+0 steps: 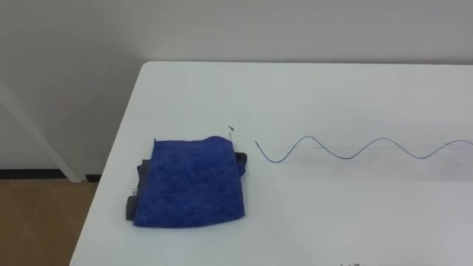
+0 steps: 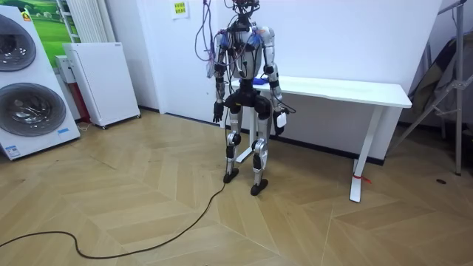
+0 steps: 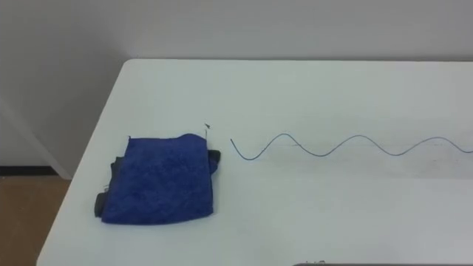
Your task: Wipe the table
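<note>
Hanging at the robot's sides in the room view, the left hand point(image 2: 217, 112) and right hand point(image 2: 279, 120) sit below the tabletop; whether their fingers are loose or curled I cannot tell; the folded blue cloth point(image 1: 194, 182) lies flat near the left end of the white table point(image 1: 332, 96), over a dark grey layer point(image 1: 140, 185); a wavy blue line point(image 1: 344, 157) starts just beside its right edge and runs rightward; with the cloth left of centre, the left hand looks nearer.

blue cloth point(image 3: 159, 179) folded on table point(image 3: 332, 214) | wavy blue line point(image 3: 347, 145) beside
</note>
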`<state>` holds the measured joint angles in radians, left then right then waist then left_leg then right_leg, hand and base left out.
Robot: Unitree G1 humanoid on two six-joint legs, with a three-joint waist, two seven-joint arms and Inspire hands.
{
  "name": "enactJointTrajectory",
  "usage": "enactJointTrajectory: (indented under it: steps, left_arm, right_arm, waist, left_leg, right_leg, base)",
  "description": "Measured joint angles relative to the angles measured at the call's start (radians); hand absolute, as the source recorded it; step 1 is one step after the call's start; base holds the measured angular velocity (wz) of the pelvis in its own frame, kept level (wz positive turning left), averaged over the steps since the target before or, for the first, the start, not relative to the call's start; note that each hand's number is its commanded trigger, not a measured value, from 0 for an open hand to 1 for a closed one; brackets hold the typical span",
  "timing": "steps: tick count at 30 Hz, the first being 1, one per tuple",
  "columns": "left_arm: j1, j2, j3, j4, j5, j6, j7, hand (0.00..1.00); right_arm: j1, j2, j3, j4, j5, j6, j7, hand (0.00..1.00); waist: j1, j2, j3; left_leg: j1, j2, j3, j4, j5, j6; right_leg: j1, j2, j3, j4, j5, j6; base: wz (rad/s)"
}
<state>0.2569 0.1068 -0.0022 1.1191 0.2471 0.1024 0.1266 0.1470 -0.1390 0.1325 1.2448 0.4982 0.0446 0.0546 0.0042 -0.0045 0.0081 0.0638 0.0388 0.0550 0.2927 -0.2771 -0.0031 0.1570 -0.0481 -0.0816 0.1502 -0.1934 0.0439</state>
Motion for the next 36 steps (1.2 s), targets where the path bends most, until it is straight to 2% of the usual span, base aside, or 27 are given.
enactJointTrajectory:
  steps: [4, 7, 10, 12, 13, 18, 23, 27, 31, 34, 36]
  left_arm:
    - [0.002, 0.0, 0.012, 0.001, -0.001, 0.006, 0.001, 0.0]
    - [0.001, -0.001, 0.043, 0.001, -0.002, 0.028, 0.001, 0.0]
    - [0.002, 0.0, 0.081, 0.001, -0.003, 0.041, 0.001, 0.0]
    - [0.011, 0.004, 0.117, 0.001, -0.003, 0.044, 0.001, 0.0]
    - [0.01, 0.004, 0.126, 0.001, -0.003, 0.045, 0.001, 0.0]
    - [0.022, 0.012, 0.178, -0.03, -0.02, 0.064, 0.001, 0.0]
    - [0.012, 0.052, 0.219, -0.04, -0.023, 0.062, 0.001, 0.0]
    - [0.009, 0.073, 0.229, -0.047, -0.017, 0.067, 0.001, 0.0]
    - [0.019, 0.072, 0.233, -0.066, -0.017, 0.083, 0.001, 0.0]
    - [0.028, 0.072, 0.234, -0.066, -0.01, 0.087, 0.001, 0.0]
    - [0.024, 0.072, 0.233, -0.081, -0.006, 0.088, 0.0, 0.0]
  right_arm:
    - [0.003, 0.0, -0.002, 0.015, 0.056, 0.006, -0.013, 0.0]
    - [0.016, 0.0, -0.025, 0.044, 0.149, 0.024, -0.036, 0.0]
    - [0.038, -0.001, -0.104, 0.068, 0.246, 0.038, -0.061, 0.0]
    - [0.051, -0.001, -0.208, 0.089, 0.319, 0.046, -0.093, 0.0]
    - [0.059, -0.003, -0.233, 0.091, 0.342, 0.048, -0.102, 0.0]
    - [0.101, -0.023, -0.441, 0.082, 0.479, 0.101, -0.211, 0.0]
    - [0.066, -0.063, -0.592, 0.065, 0.486, 0.122, -0.327, 0.0]
    - [0.023, -0.098, -0.62, -0.02, 0.472, 0.118, -0.45, 0.0]
    - [-0.039, -0.112, -0.648, -0.08, 0.422, 0.12, -0.549, 0.0]
    - [-0.094, -0.121, -0.666, -0.144, 0.311, 0.114, -0.624, 0.0]
    - [-0.099, -0.131, -0.652, -0.211, 0.258, 0.109, -0.671, 0.0]
  waist:
    - [0.0, -0.005, -0.0034]
    - [0.0, -0.009, -0.0049]
    - [-0.005, -0.009, -0.0049]
    - [-0.037, -0.01, -0.0054]
    - [-0.041, -0.01, -0.0054]
    - [-0.091, -0.017, -0.006]
    - [-0.111, -0.041, -0.0053]
    - [-0.11, -0.053, -0.0073]
    - [-0.105, -0.058, -0.0078]
    - [-0.106, -0.055, -0.0061]
    - [-0.083, -0.055, -0.0069]
  left_leg:
    - [0.001, -0.001, 0.0, -0.002, 0.0, 0.0]
    - [0.005, 0.0, 0.002, -0.005, 0.0, 0.0]
    - [0.01, 0.0, 0.003, -0.009, 0.0, 0.0]
    - [0.013, -0.001, -0.004, -0.012, 0.0, 0.0]
    - [0.016, 0.0, -0.004, -0.015, 0.0, 0.0]
    - [0.04, 0.001, -0.001, -0.025, 0.0, -0.001]
    - [0.049, 0.0, 0.005, -0.021, -0.001, 0.0]
    - [0.024, 0.0, 0.008, -0.007, -0.001, 0.002]
    - [0.001, 0.0, 0.006, 0.002, -0.002, 0.003]
    - [-0.003, -0.001, -0.002, -0.002, -0.002, 0.003]
    - [-0.001, 0.0, -0.003, -0.009, -0.002, 0.003]
  right_leg:
    - [0.0, -0.001, -0.002, -0.001, -0.003, -0.001]
    - [0.001, -0.001, -0.001, 0.0, -0.004, -0.002]
    - [0.002, -0.001, -0.005, 0.002, -0.003, -0.002]
    - [0.005, -0.001, -0.011, 0.003, -0.003, -0.002]
    - [0.006, 0.0, -0.011, 0.003, -0.003, -0.002]
    - [0.015, 0.002, -0.011, 0.02, -0.004, -0.002]
    - [0.007, 0.002, -0.002, 0.02, -0.007, -0.005]
    - [-0.015, 0.0, -0.002, 0.026, -0.007, -0.003]
    - [-0.034, 0.001, -0.003, 0.039, -0.006, -0.002]
    - [-0.034, 0.001, -0.006, 0.039, -0.006, -0.002]
    - [-0.036, 0.003, -0.008, 0.037, -0.006, -0.003]
  base:
    - [0.0]
    - [0.0]
    - [0.01]
    - [0.04]
    - [-0.04]
    - [-0.1]
    - [-0.17]
    - [-0.02]
    - [0.04]
    - [0.04]
    - [0.02]
